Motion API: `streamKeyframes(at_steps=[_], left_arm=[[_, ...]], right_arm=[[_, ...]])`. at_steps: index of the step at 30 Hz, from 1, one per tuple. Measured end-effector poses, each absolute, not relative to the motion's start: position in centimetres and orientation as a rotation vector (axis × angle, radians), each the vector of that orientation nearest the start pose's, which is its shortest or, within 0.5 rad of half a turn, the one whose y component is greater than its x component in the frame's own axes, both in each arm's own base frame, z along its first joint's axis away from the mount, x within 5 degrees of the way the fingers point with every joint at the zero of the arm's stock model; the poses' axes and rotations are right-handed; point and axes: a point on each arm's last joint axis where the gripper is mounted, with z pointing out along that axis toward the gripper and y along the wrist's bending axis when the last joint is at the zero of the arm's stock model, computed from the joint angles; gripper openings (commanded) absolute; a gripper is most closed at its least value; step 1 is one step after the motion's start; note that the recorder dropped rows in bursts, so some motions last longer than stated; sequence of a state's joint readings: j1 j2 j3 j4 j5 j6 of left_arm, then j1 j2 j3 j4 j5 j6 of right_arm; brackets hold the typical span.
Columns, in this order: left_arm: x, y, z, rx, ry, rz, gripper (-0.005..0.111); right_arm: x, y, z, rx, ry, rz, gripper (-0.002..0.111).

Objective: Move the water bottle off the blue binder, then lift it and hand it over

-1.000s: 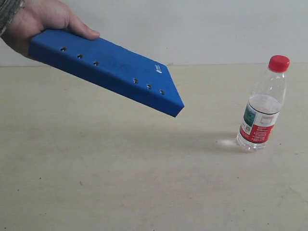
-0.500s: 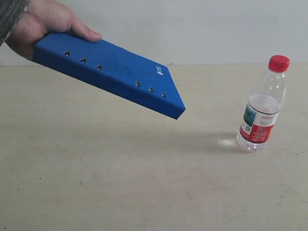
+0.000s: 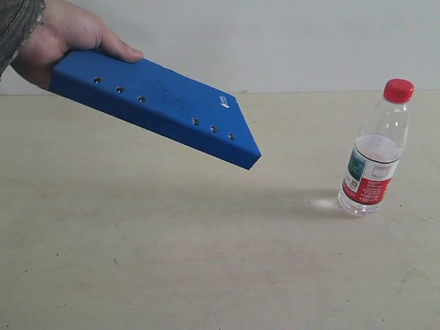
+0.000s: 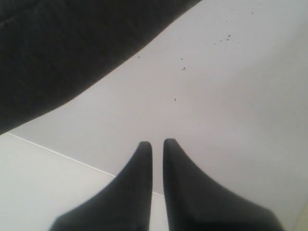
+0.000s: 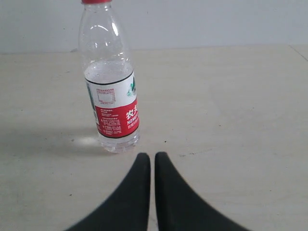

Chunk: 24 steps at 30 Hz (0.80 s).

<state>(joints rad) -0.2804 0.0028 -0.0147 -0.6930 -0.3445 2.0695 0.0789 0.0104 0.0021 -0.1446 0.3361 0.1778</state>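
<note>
The water bottle (image 3: 375,151) stands upright on the beige table at the right, red cap on top; it also shows in the right wrist view (image 5: 109,82). A person's hand (image 3: 58,34) holds the blue binder (image 3: 155,106) tilted in the air at the upper left, its slotted edge facing me. My right gripper (image 5: 152,155) is shut and empty, a short way from the bottle's base. In the left wrist view my left gripper (image 4: 157,142) is shut with nothing in it, facing a pale surface. Neither gripper appears in the exterior view.
The table (image 3: 206,261) is beige, with a white wall behind it. A dark blurred mass (image 4: 72,48) fills one corner of the left wrist view. The binder's shadow lies on the table between binder and bottle.
The hand has shifted the binder slightly, its low corner dipping then rising a little. The bottle has not moved.
</note>
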Motion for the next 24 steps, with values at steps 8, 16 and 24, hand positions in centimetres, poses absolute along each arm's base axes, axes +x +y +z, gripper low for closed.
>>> streamKeyframes(at_steps=[8,16,24], left_arm=[[5.2,0.6,23.9,0.819,1.003,1.109,0.005],[4.9,-2.8,21.5,1.055,1.284,0.564,0.005],[3.9,-5.2,22.2,0.683,1.255,-0.184,0.005]], right_arm=[[5.4,0.0,18.2,-0.001,1.829,0.041,0.001],[5.4,0.0,18.2,0.002,1.829,0.045,0.001],[5.4,0.0,18.2,0.002,1.829,0.045,0.001]])
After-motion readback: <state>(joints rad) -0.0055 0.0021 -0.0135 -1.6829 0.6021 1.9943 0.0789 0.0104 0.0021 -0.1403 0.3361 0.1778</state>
